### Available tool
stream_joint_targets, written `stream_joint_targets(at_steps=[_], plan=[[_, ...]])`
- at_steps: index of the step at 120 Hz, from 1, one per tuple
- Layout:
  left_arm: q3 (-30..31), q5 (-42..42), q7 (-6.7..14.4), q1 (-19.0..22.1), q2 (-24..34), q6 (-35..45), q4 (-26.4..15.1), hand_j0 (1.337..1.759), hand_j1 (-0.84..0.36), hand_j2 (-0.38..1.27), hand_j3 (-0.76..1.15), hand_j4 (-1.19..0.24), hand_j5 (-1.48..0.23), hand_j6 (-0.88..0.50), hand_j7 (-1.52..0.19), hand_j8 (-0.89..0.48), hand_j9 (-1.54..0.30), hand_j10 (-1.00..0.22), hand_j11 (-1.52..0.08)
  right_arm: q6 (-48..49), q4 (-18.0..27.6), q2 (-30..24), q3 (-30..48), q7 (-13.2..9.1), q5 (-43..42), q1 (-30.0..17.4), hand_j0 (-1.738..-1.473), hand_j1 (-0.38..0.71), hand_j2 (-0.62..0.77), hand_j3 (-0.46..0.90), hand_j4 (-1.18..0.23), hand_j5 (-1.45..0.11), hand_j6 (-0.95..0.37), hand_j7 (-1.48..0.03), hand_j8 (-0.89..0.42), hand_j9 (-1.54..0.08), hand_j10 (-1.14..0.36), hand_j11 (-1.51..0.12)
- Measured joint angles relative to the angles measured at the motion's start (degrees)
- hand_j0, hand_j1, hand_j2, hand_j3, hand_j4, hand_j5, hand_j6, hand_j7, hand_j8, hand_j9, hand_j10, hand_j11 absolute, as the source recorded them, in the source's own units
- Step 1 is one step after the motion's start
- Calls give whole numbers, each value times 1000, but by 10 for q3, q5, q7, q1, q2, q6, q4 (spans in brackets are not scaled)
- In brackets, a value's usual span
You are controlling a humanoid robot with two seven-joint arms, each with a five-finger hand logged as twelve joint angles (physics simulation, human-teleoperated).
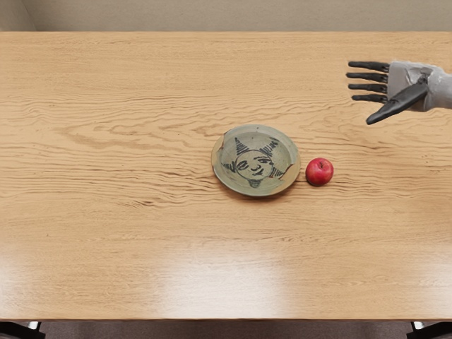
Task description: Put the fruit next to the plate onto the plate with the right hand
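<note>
You are looking down on a wide wooden table [127, 233] with a beige wall behind it. Near the middle sits a greenish plate [227, 174] painted with a dark face. The red apple [319, 171] lies on the wood just beside the plate's right rim. Your right hand [385, 88] hovers up at the right edge, well apart from the apple, fingers stretched out and slightly spread, holding nothing.
</note>
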Motion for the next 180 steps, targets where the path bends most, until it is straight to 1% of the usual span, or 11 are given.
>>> stream_joint_targets(at_steps=[27,39,47,59,81,90,109,132,151,163,180], plan=[[0,0,0,0,0,0,0,1658,58,49,0,-243,-316,-244,-316,-244,-316,-243,-316,0,15,-15,0,1,-29,-6,-1658,-306,-6,0,-36,-47,-35,-47,-36,-47,-36,-47],[0,0,0,0,0,0,0,1658,58,49,0,-243,-316,-244,-316,-243,-316,-243,-316,0,22,-15,1,1,-54,10,-1658,-306,-6,0,-36,-47,-35,-47,-36,-47,-36,-47],[0,0,0,0,0,0,0,1658,58,49,0,-243,-316,-244,-316,-243,-316,-243,-316,0,43,-16,0,0,-93,23,-1658,-306,-6,0,-36,-47,-36,-47,-36,-47,-36,-47],[0,0,0,-1,0,0,0,1658,58,49,0,-243,-316,-244,-316,-244,-316,-243,-316,0,106,-27,-3,-1,-152,52,-1658,-306,-6,0,-36,-47,-36,-47,-36,-47,-36,-47],[0,0,0,0,0,0,0,1658,58,49,0,-243,-316,-244,-316,-243,-316,-243,-316,-45,221,-39,-7,-83,-256,103,-1658,-306,-6,0,-38,-47,-38,-47,-38,-47,-37,-47],[0,0,0,0,0,0,0,1658,58,49,0,-243,-316,-244,-316,-243,-316,-243,-316,-125,256,-40,-25,-122,-284,128,-1658,-306,-7,0,-39,-48,-39,-48,-39,-48,-38,-48],[0,0,0,0,0,0,0,1658,58,49,0,-243,-316,-244,-316,-243,-316,-243,-316,-312,322,-37,-87,-168,-305,172,-1658,-306,-7,0,-39,-48,-40,-48,-40,-48,-39,-48],[0,0,0,0,0,0,0,1658,58,49,0,-243,-316,-244,-316,-243,-316,-243,-316,-488,394,-16,-221,-189,-308,230,-1658,-306,-6,0,-40,-48,-41,-48,-40,-48,-39,-48],[0,0,0,0,0,0,0,1658,58,49,0,-243,-316,-244,-316,-243,-316,-243,-316,-629,434,36,-298,-215,-304,246,-1658,-306,-6,0,-39,-48,-41,-48,-40,-48,-39,-48],[0,0,0,0,0,0,0,1658,58,49,0,-243,-316,-244,-316,-243,-316,-243,-316,-671,450,59,-316,-239,-291,248,-1658,-305,-6,0,-40,-49,-41,-49,-40,-49,-39,-49],[0,0,0,0,0,0,0,1658,58,49,0,-243,-316,-244,-316,-243,-316,-243,-316,-691,457,83,-324,-249,-285,246,-1658,-305,-6,0,-39,-49,-40,-49,-40,-49,-39,-49]])
